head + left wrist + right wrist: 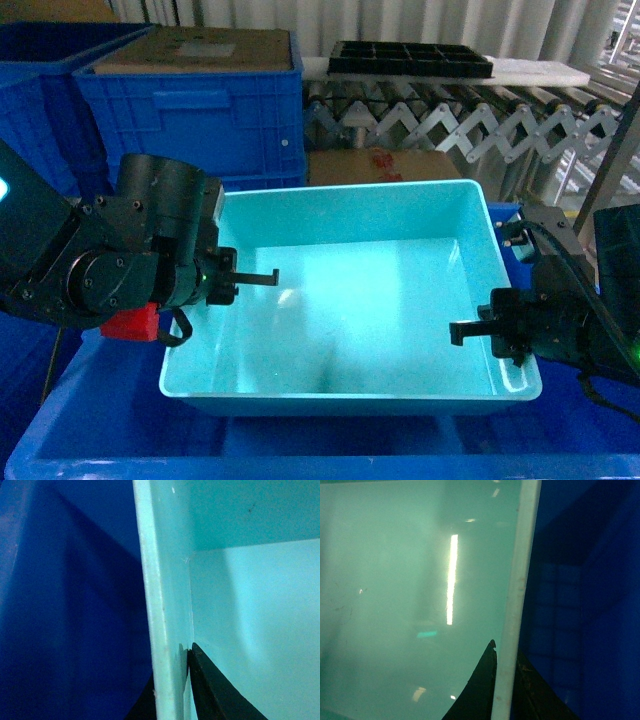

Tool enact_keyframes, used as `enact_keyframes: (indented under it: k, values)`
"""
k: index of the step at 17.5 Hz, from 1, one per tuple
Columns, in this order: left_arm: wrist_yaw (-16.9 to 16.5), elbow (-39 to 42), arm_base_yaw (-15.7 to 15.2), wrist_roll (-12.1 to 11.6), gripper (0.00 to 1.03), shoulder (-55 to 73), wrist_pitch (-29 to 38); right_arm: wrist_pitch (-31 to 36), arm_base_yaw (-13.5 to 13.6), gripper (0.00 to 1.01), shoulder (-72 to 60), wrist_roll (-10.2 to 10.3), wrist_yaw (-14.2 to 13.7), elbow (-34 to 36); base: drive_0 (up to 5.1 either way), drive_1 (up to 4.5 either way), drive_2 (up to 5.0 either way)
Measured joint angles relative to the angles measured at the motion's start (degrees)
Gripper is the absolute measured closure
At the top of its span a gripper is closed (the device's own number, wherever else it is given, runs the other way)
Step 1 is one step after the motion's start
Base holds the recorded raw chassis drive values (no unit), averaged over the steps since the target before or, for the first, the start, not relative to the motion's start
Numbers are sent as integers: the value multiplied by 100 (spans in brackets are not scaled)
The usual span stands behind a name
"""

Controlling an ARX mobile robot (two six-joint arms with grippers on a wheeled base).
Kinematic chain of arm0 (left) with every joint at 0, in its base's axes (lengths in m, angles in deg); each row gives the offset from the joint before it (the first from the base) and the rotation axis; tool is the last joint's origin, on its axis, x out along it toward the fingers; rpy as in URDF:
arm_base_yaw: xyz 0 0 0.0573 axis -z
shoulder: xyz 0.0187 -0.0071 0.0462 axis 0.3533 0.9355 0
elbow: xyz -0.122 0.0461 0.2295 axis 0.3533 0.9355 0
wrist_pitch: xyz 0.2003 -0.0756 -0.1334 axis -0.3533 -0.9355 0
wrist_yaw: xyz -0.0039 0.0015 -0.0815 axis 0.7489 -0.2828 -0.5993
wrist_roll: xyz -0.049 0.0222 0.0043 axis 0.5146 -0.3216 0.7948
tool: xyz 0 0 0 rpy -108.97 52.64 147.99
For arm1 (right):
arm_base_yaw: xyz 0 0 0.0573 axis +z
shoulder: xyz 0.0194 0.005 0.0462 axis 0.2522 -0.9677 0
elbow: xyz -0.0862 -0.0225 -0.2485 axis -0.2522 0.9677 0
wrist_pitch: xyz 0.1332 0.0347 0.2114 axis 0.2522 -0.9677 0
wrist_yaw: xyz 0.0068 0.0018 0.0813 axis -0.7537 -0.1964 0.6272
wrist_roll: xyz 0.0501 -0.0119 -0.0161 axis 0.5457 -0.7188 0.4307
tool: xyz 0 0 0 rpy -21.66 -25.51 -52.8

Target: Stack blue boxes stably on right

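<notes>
Big royal-blue crate [110, 440] fills the foreground, and inside it sits the turquoise tub [350, 300], empty, its long sides running left to right, its near wall close to the crate's near edge. Behind, more ribbed blue crates [190, 110] stand at the back left, one topped with cardboard, and a roller conveyor [450, 110] carries a black tray [410, 60]. Now the arms: the left gripper [215, 280] straddles the tub's left rim, one finger inside, one outside, clamped on the wall as the left wrist view shows. The right gripper [510, 335] does the same on the right rim, fingers pinching the thin wall. Both holds look narrow, right at the rim! The risk, as I judge it: uneven lifting would tilt the tub, the smooth tapered wall could slip through the fingers, or a corner could catch on the crate and leave it sitting crooked.
</notes>
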Motion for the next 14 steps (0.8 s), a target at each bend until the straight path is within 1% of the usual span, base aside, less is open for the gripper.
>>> enact_keyframes:
  k: [7,13,14]
  values:
    - [44,-160,24,-35,94,33,-153,22,0,94,0,-7,-105,-17,0,0,0]
    - [48,-168,24,-46,94,33,-155,22,0,94,0,-4,-107,-17,0,0,0]
    - [48,-168,24,-46,94,33,-155,24,0,93,0,-4,-105,-17,0,0,0]
